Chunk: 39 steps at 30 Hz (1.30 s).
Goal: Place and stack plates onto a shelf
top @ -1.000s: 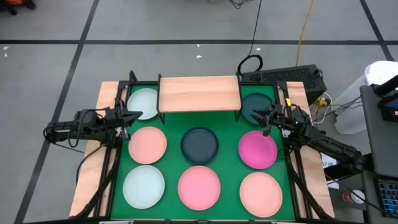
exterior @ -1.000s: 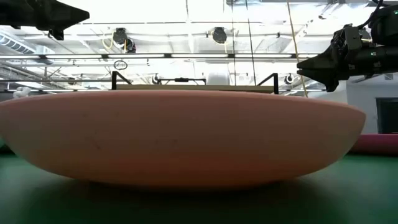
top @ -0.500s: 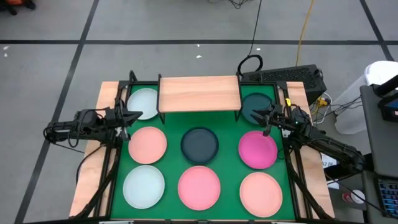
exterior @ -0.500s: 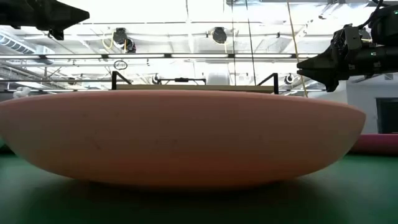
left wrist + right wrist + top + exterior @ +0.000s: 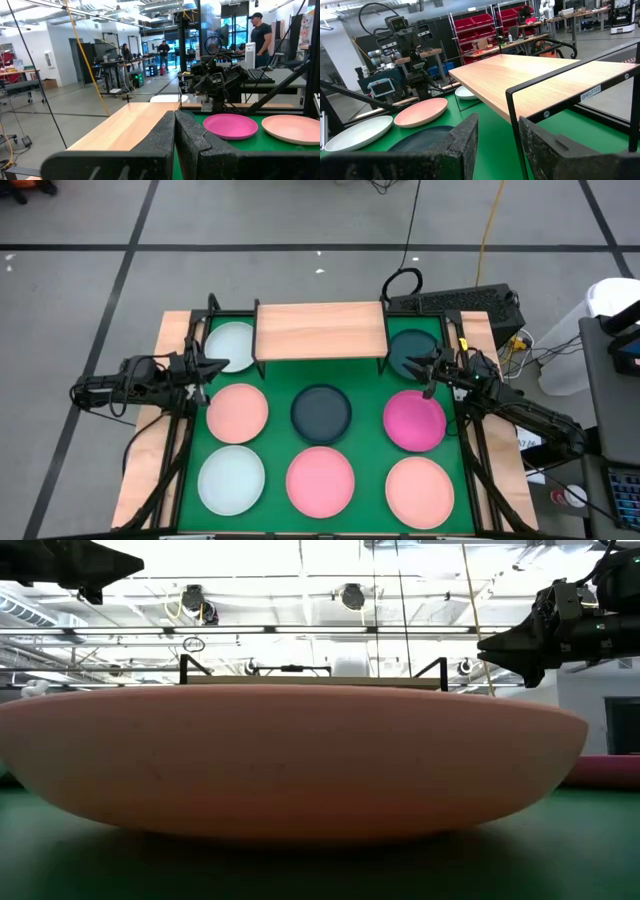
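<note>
Shelf: a light wood board on thin black legs, at the back of the green mat. Its top is bare.
Plates: eight round, shallow ones. A pale plate and a dark teal plate sit at the shelf's two ends. Six more lie in front of the shelf.
Left gripper: fingers pressed together, just left of the shelf, over the pale plate.
Right gripper: fingers spread apart, just right of the shelf.
</note>
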Each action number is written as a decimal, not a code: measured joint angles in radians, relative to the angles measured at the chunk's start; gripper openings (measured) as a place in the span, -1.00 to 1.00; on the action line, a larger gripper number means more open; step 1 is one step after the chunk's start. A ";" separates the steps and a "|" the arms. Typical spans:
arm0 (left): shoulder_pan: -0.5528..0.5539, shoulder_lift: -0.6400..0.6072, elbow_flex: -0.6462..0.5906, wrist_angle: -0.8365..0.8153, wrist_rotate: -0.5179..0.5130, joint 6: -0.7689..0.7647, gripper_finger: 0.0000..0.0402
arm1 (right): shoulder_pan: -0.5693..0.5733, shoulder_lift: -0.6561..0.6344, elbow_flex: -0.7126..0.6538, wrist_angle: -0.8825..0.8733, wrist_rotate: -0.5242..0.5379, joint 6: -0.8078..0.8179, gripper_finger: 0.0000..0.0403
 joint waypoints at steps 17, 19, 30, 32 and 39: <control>0.000 0.000 0.000 0.000 0.000 0.000 -0.94 | 0.000 0.000 0.000 0.000 0.000 0.000 -0.38; 0.000 0.000 0.000 0.000 0.000 0.000 -0.94 | 0.000 0.000 0.000 0.000 0.000 0.000 -0.38; 0.000 0.000 0.000 0.000 0.000 0.000 -0.94 | 0.000 0.000 0.000 0.000 0.000 0.000 -0.38; 0.000 0.000 0.000 0.000 0.000 0.000 -0.94 | 0.000 0.000 0.000 0.000 0.000 0.003 -0.38; 0.000 0.000 0.000 0.000 0.000 0.000 -0.94 | 0.000 0.000 0.000 0.031 -0.003 0.036 -0.38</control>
